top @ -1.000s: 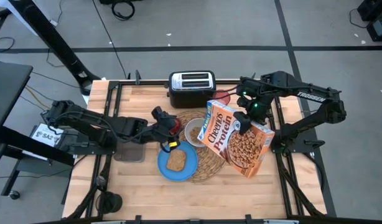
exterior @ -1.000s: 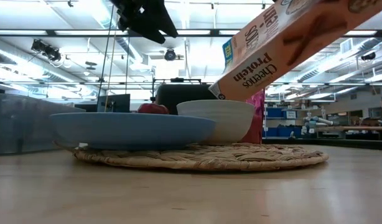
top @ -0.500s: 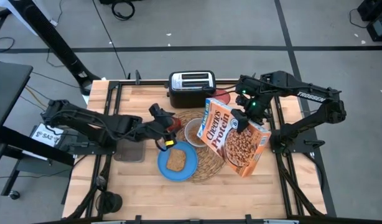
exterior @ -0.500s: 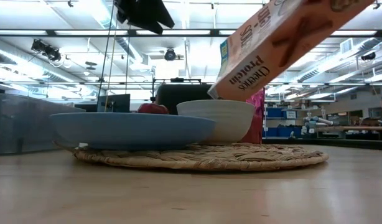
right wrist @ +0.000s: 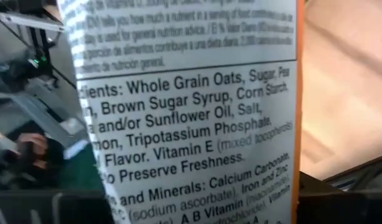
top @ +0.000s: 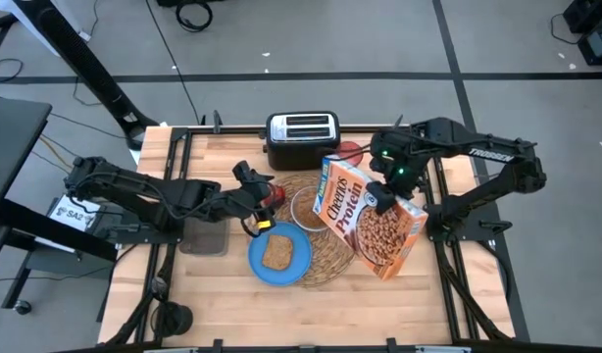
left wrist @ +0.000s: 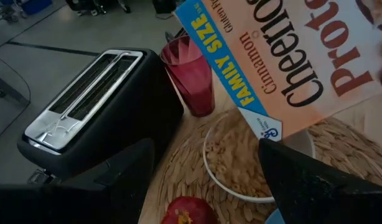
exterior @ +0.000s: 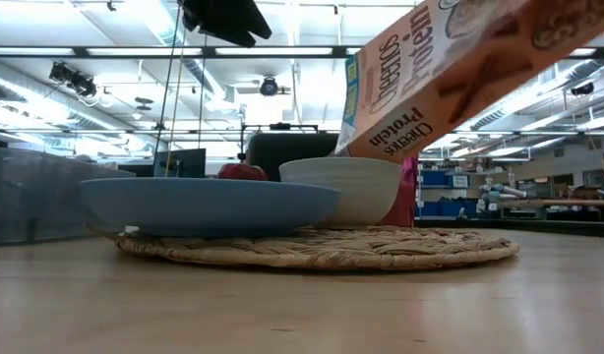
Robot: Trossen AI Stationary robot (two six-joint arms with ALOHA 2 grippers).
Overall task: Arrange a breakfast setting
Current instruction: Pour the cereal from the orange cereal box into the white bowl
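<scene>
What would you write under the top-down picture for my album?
Right gripper tilts the Cheerios box over the white bowl on the placemat.

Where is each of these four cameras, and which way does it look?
High: overhead, facing down; both arms, the Cheerios box tilted over the white bowl.
Low: at tabletop height, facing level across the straw placemat; dark arm part at top.
Left wrist: on left arm, facing toaster; own dark fingers show.
Right wrist: against the box's ingredient panel.
Shared: all four see the box.

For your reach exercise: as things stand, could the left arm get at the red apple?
Probably yes. The left gripper, jaws open, hovers right beside the red apple, nothing lying between them; the tilted Cheerios box is further right.
</scene>
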